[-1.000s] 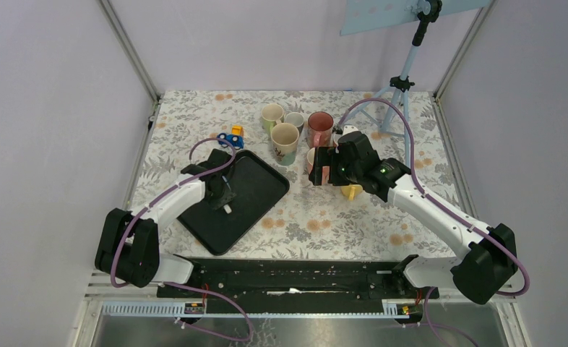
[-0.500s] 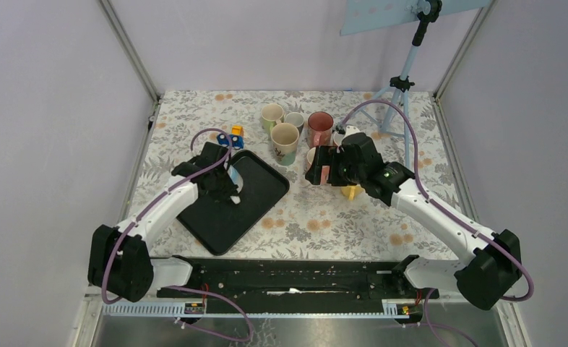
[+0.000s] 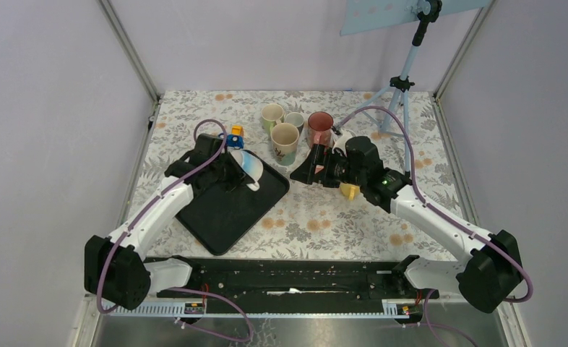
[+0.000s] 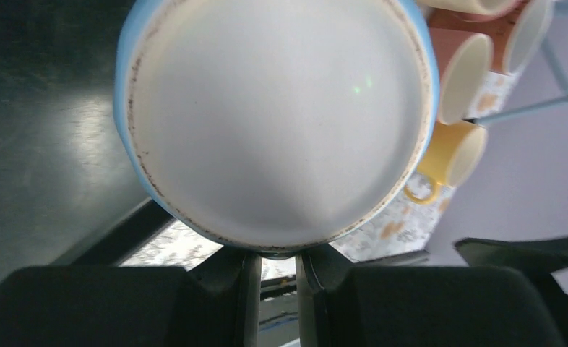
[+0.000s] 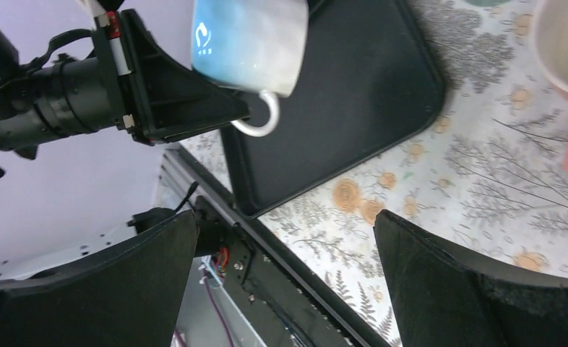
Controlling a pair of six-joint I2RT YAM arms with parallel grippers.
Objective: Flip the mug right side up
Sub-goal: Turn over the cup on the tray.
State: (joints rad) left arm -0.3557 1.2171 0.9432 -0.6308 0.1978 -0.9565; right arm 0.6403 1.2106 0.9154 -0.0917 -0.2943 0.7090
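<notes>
The left end effector (image 4: 272,278) is clenched on the mug (image 3: 247,166), its two fingers (image 4: 246,289) pinched close together just under the mug's body, seemingly at the handle (image 5: 260,120); the mug hangs clear of the surface, above the far corner of the black tray (image 3: 223,213). From the left wrist a round white face rimmed in blue fills the view; whether that is the mouth or the base I cannot tell. From the right wrist the mug shows a blue wall fading to white, with the handle hanging down toward the tray.

The right end effector (image 3: 310,168) is released, its fingers spread wide and grasping nothing; it hovers over the flowered counter (image 3: 324,217), pointing toward the lifted mug and well apart from it.

Behind it a group of mugs (image 3: 285,141) stands upright on the counter; a yellow mug (image 4: 447,159) lies near the right arm; a small blue and yellow toy (image 3: 233,134) sits just beyond the tray.
</notes>
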